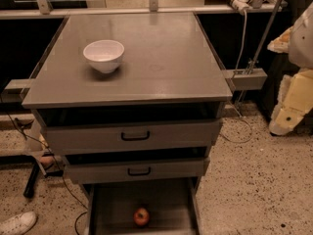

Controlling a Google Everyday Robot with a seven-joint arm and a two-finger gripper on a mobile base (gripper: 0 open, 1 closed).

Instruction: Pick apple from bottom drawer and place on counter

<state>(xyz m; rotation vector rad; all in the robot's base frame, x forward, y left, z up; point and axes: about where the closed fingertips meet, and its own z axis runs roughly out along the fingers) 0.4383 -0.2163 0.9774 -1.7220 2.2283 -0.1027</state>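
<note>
The apple [141, 216] is small, red and orange. It lies on the flat grey floor of the bottom drawer [168, 199], which is pulled out at the foot of the cabinet. The counter [161, 58] is the broad grey cabinet top. My gripper [287, 112] is at the end of the cream-coloured arm at the right edge. It is to the right of the cabinet, higher than the counter, far from the apple and touching nothing.
A white bowl [103, 55] stands on the counter's left part. Two shallower drawers with black handles [135, 136] sit slightly open above the bottom drawer. A white shoe [17, 223] and cables lie on the speckled floor at left. Metal rails run behind the cabinet.
</note>
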